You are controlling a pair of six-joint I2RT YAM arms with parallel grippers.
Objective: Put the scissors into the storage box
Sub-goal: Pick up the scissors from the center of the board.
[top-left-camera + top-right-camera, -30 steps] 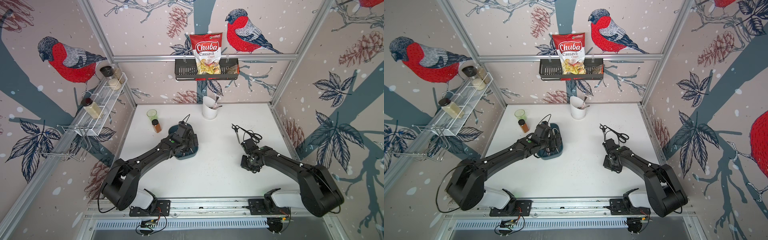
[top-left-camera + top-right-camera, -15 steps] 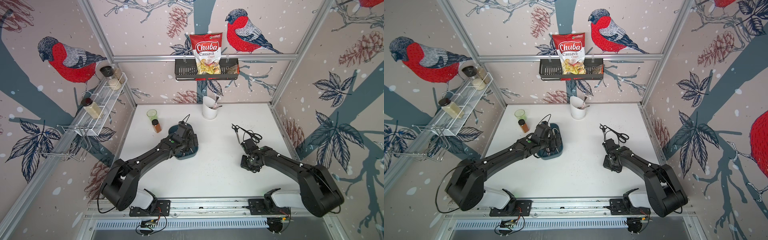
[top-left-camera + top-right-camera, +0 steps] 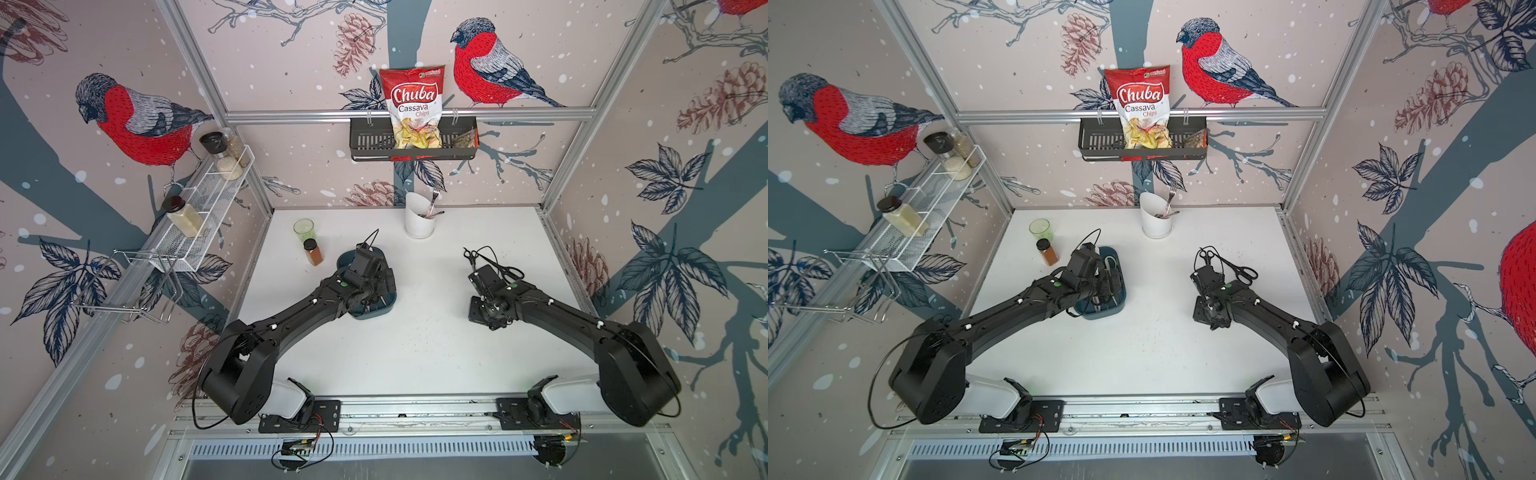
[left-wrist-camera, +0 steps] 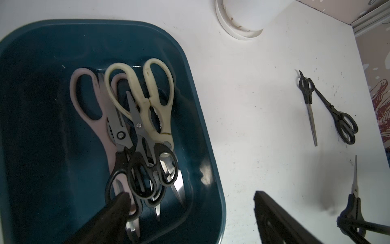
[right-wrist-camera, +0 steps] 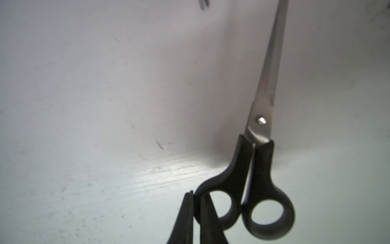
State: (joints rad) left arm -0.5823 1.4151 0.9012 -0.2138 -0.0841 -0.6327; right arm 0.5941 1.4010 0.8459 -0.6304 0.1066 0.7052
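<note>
The left arm [image 3: 291, 320] and right arm [image 3: 561, 309] are matte black, with rounded shoulder housings, a green dot [image 3: 343, 284] near each wrist and white bases [image 3: 286, 399] bolted to an aluminium rail [image 3: 415, 409] at six o'clock; the fingers [image 5: 182, 221] of the right gripper [image 5: 197, 193] are slim, black and tapering.

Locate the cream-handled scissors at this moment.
In the left wrist view, the cream-handled scissors lie inside the teal storage box left of centre, overlapping the pink-handled scissors.

The dark teal storage box [image 4: 42, 137] stood on the surface [image 4: 253, 105] and held a heap of scissors: a pink-handled pair [image 4: 99, 124], a cream-handled pair [image 4: 147, 103] partly over it, and black-handled pairs [image 4: 135, 158] on top. Well apart from the box, two dark pairs [image 4: 330, 106] lay touching. Another black-handled pair [image 5: 259, 169], blades shut, was clamped by one handle ring in the right end effector [image 5: 197, 195].
</note>
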